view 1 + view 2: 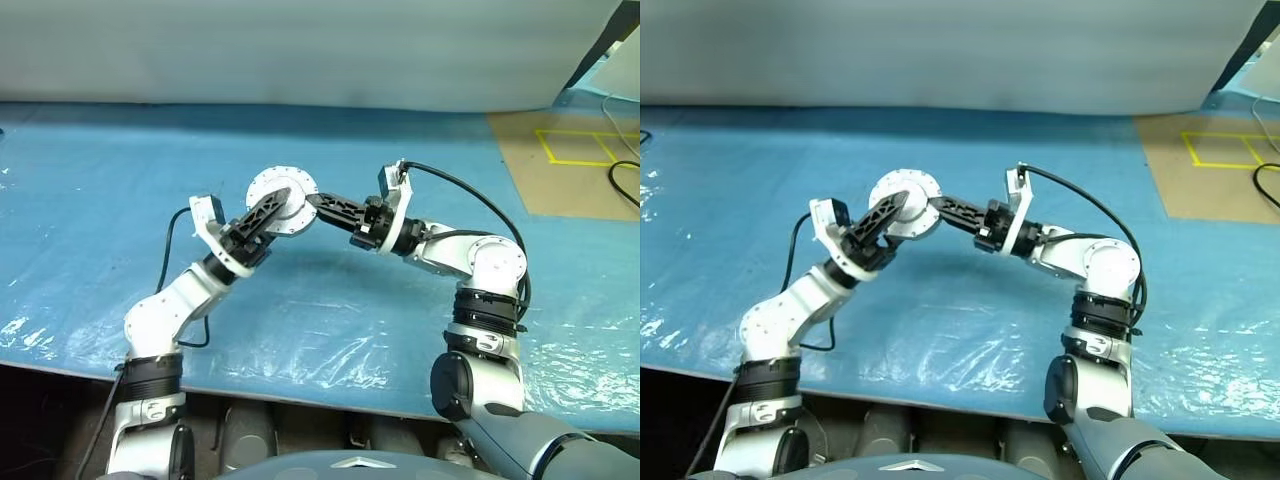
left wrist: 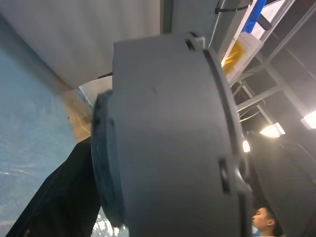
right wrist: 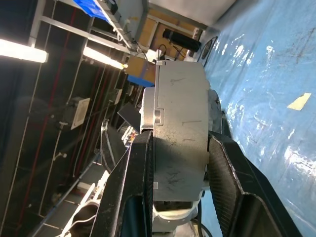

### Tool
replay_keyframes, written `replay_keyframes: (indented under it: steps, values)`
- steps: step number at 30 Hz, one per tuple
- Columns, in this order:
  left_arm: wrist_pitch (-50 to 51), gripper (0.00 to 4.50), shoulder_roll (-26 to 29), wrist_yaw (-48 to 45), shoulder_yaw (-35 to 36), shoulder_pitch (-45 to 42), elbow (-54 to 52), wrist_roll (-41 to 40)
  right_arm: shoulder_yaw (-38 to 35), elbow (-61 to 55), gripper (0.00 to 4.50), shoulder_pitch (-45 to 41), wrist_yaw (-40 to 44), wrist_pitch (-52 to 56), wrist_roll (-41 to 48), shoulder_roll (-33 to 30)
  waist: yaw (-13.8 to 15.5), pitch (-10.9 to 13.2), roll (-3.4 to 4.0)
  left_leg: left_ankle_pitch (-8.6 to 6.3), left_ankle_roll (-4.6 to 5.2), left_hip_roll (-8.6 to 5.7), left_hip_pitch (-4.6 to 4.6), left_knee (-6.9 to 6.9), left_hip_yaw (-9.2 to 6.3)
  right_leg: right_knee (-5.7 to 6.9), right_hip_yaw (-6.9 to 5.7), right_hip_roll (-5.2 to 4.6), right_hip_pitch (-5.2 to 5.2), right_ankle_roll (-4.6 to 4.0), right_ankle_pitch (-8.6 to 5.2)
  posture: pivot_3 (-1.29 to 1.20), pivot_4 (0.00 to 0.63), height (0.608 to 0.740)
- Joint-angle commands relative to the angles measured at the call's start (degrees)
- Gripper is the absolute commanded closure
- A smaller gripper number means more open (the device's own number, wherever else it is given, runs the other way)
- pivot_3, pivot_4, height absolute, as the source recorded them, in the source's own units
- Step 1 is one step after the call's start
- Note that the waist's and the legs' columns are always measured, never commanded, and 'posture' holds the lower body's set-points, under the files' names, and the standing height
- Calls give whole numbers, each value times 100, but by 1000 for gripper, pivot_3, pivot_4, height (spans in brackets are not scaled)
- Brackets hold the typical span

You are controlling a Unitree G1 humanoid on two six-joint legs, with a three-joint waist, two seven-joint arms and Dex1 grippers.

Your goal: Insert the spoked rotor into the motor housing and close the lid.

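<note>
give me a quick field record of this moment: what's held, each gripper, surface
held item: motor housing, lifted above the table between both arms
right gripper: shut on the housing's rim, a finger on each flat face
left gripper: open, fingers alongside the housing
lid: appears already on the housing, not certain
surface: blue sheet over the table

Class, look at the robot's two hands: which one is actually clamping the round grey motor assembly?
The right hand: its fingers squeeze the motor housing from both sides. The left hand is open beside it.
</note>
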Motion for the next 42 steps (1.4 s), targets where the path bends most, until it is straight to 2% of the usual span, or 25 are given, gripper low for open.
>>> replay_keyframes:
  steps: [1,3,6,10,14,22,24,26,36,42]
  values:
    - [-289,21,-47,-46,-6,-210,45,391,54,-176,3319,-80,50,-84,333,29,-6,0,0,0,0,0,0,2,0,1,1,0,0,1,1,0,150,740]
    - [-326,21,-43,-102,-9,-175,14,529,65,-183,3319,-64,23,-112,356,14,-9,0,0,0,0,-1,0,3,-1,1,1,0,0,2,1,0,150,740]
    - [-418,572,-83,-169,55,-93,-69,621,45,-176,3319,-42,-39,-149,389,18,-5,0,0,0,0,-1,-3,3,-6,2,-1,0,0,2,1,0,150,740]
    - [-458,1820,-94,52,-35,-104,-90,905,39,-155,3319,-38,-82,-193,422,40,1,0,0,0,0,-5,-11,4,-11,1,-4,-1,-1,2,1,0,150,740]
    - [-486,1835,-199,-134,71,-148,-132,690,80,-134,3319,-46,-49,-244,405,37,1,0,0,0,0,-5,-11,6,-14,2,-5,-1,-1,2,1,0,150,740]
    - [-629,1837,-188,97,200,-343,-80,770,374,-407,3319,33,219,-628,69,-86,-2,0,0,0,0,-5,-12,9,-15,4,-5,-1,-1,2,1,0,150,740]
    - [-609,1837,-150,140,261,-405,-39,724,352,-294,2587,42,163,-671,109,-97,0,0,0,0,0,-5,-12,9,-17,4,-6,-1,-1,2,1,0,150,740]
    - [-642,1876,-151,186,332,-437,-21,706,231,-62,2043,18,-16,-618,282,-47,-7,0,0,0,0,-5,-12,10,-18,5,-6,-1,-1,2,1,0,150,740]
    - [-981,1876,-30,402,724,-534,85,842,217,158,2043,8,-243,-658,465,-60,-2,0,-1,0,0,-6,-16,10,-22,3,-8,-1,-1,2,1,0,150,740]
    - [-2154,1876,616,604,1256,-1050,1086,1897,303,160,2043,57,-236,-724,370,-56,-28,1,-1,1,0,-5,-12,11,-28,7,-11,2,-1,3,1,0,150,740]
